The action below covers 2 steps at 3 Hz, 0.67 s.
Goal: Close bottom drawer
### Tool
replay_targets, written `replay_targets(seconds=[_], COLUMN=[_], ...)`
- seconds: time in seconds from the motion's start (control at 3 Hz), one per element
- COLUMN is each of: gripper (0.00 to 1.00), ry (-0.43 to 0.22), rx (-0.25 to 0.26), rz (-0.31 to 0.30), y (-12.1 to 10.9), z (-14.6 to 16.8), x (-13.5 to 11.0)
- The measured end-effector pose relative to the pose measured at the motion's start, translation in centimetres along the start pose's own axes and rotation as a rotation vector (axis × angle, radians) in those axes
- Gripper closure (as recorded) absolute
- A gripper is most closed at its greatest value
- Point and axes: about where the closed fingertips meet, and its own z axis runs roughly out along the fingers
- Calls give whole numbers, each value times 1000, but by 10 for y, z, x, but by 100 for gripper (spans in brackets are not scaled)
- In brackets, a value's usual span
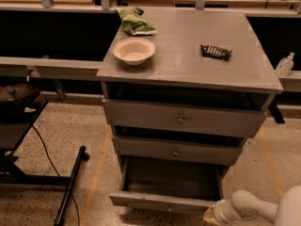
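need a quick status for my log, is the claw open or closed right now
Claw: cannot be told; it sits by the right front corner of the open grey wooden bottom drawer.

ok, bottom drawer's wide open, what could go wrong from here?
1. The gripper sits at the right front corner of the bottom drawer; an off-centre push may skew and jam it.
2. The middle drawer juts out slightly above; the arm could catch it on the way in.
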Motion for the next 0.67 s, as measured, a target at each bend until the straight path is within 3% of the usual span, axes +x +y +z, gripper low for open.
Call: replay_targets(seconds=[0.33,0.67], gripper=[100,100], ry=[7,7], rx=[32,32], rz=[-12,-12], y=[-14,-14], z=[4,4], x=[-9,-9])
